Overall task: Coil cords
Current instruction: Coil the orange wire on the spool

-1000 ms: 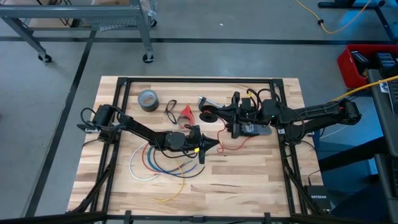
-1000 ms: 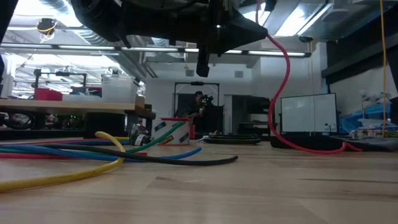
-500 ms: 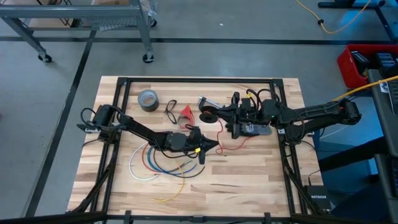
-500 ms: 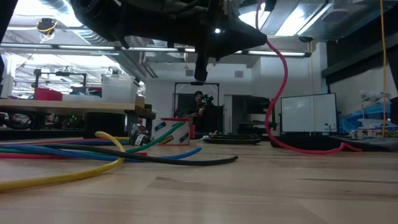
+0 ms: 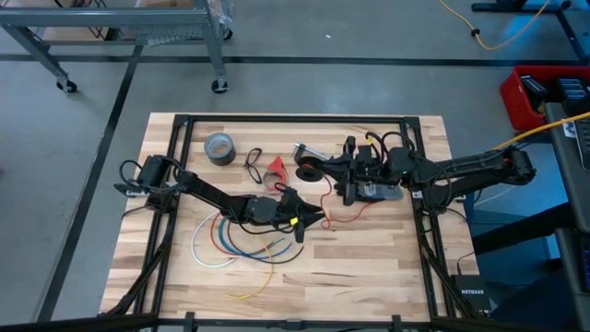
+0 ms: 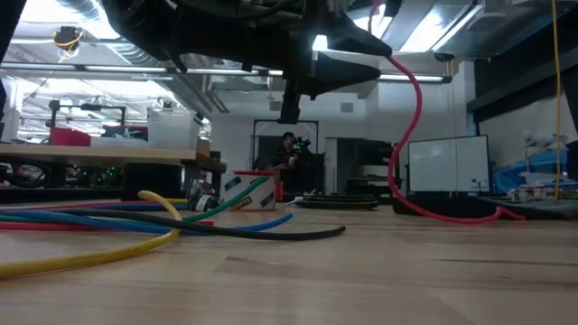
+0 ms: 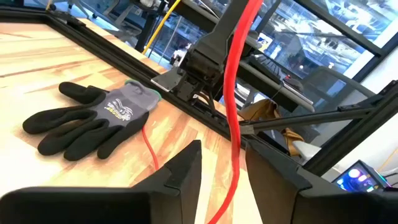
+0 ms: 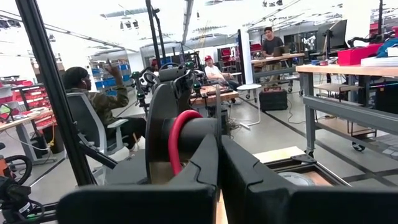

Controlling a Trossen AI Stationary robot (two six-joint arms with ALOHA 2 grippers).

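The cords are a thin red wire [image 5: 324, 205] joined to a small black spool [image 5: 306, 167]. My right gripper [image 5: 332, 170], coming in from the table's right, is shut on the spool above the table's far middle. The wire drops from the spool, loops on the wood [image 6: 452, 217] and passes between the open fingers of my left gripper [image 5: 321, 219] in the table's middle. The left wrist view shows the wire [image 7: 233, 124] in the gap between those fingers; whether it touches them, I cannot tell. My right gripper [image 8: 219, 146] comes at the black spool [image 8: 163, 118] level, from the table's right side. Its own fingers hide the place of contact. The spool stands on edge, clear of the table, with red wire wound round its hub [image 8: 176, 140]. The rest of the wire hangs slack.
A black and grey glove [image 7: 93, 118] lies under the right arm. At the far left sit a grey tape roll [image 5: 218, 148], a black loop [image 5: 253, 164] and a red cone piece [image 5: 275, 168]. A fanned bundle of coloured wires [image 5: 240, 244] lies near the left arm. People show in the room beyond.
My left gripper has opened where it stands and has let go of the red wire, which still runs between its fingers. The right gripper and the spool have kept still.
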